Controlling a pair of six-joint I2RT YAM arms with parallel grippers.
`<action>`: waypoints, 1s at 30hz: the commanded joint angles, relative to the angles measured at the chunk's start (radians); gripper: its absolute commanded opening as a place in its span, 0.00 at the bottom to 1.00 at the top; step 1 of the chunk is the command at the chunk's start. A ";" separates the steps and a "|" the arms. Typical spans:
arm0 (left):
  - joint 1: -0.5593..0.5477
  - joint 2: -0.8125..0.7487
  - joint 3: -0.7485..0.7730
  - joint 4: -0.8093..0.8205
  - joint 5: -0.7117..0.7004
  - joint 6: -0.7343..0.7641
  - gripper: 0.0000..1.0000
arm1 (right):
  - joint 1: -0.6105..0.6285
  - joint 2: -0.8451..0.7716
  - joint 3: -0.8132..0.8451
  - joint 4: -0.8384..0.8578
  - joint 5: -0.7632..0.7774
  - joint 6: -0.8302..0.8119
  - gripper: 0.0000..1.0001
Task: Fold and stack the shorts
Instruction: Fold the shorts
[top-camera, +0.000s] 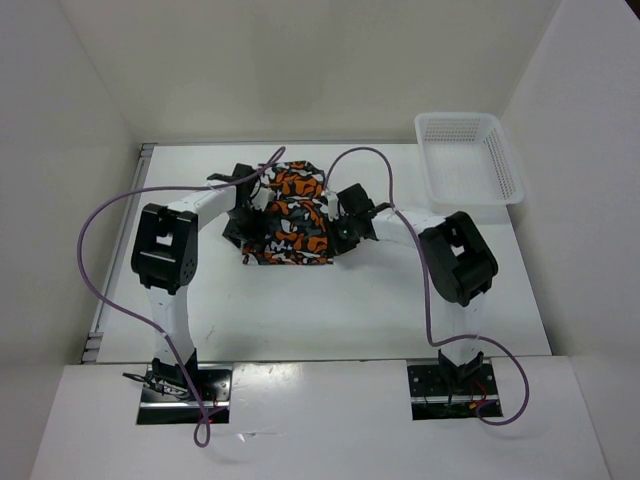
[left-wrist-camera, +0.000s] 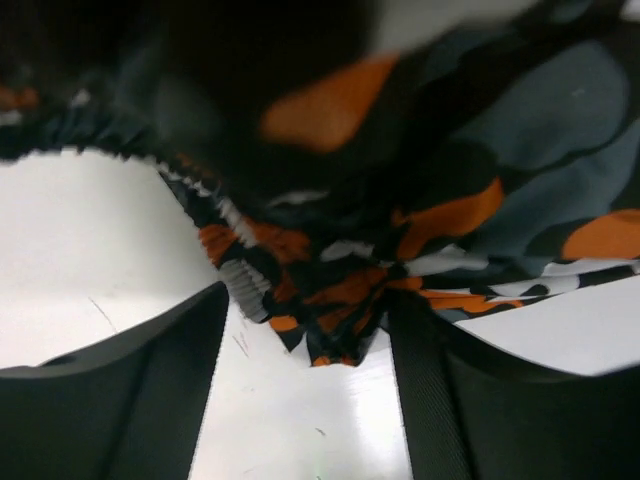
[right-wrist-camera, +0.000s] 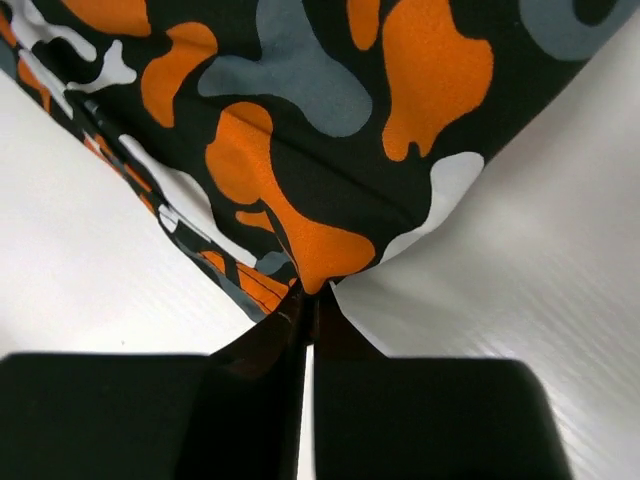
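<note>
White counter (top-camera: 300, 310), walled in white on the left, right and far sides. Two black-and-white arms (top-camera: 165, 250) bolted at its near edge, both bent in toward the far middle, purple cables (top-camera: 90, 225) looping over them.

Between the two wrists, the shorts (top-camera: 292, 215): a crumpled heap of orange, white, grey and black blotches lying on the counter, longer from near to far than from left to right.

At the far right corner, well apart from the cloth, a white mesh basket (top-camera: 468, 160), standing upright.

Left claw (top-camera: 243, 215) against the left side of the heap. Up close, that left claw (left-wrist-camera: 310, 380) spread well apart, with a gathered edge of the shorts (left-wrist-camera: 400, 230) drooping between the fingers and brushing one of them, not pinched.

Right claw (top-camera: 338, 225) at the right side of the heap. Up close, that right claw (right-wrist-camera: 308, 305) pressed together, nipping a corner of the shorts (right-wrist-camera: 320, 180).
</note>
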 joint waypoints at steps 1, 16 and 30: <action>-0.004 -0.017 -0.066 -0.015 -0.024 0.009 0.68 | -0.005 -0.053 -0.065 0.009 -0.019 -0.020 0.00; -0.004 -0.121 -0.168 -0.046 0.057 0.009 0.63 | -0.123 -0.158 0.112 -0.102 -0.138 -0.221 0.62; -0.004 -0.121 -0.157 -0.046 0.048 0.009 0.67 | -0.019 0.312 0.644 -0.106 -0.022 -0.511 0.69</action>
